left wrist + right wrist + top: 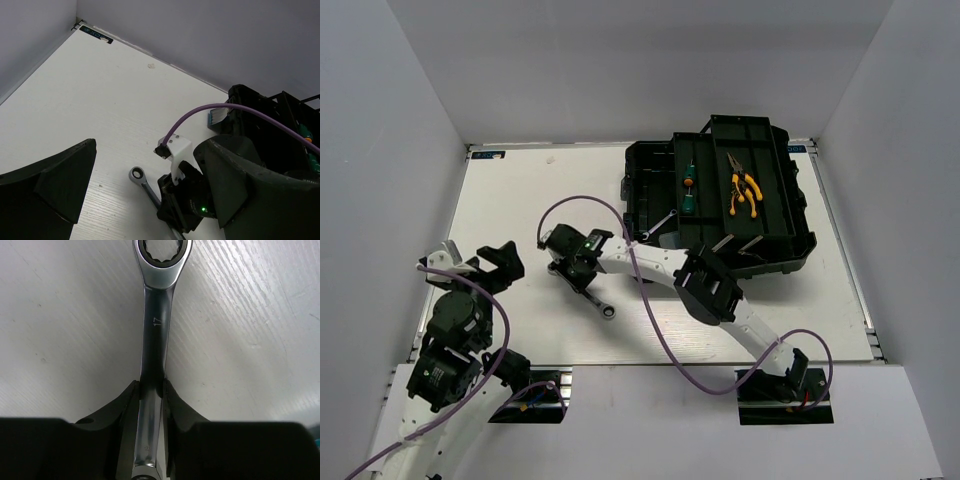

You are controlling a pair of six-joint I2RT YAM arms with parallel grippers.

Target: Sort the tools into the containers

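The right gripper (150, 390) clamps its jaws on the shaft of the silver wrench (155, 325), flat on the table (510, 200) near the black toolbox (645, 185); the left gripper (475, 262) hangs well apart, jaws wide

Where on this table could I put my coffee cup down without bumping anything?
The far left of the table, between its far edge, the toolbox and the left gripper, is bare. So is the near right corner in front of the toolbox. It is crowded mid-table, where the right gripper clamps the wrench.
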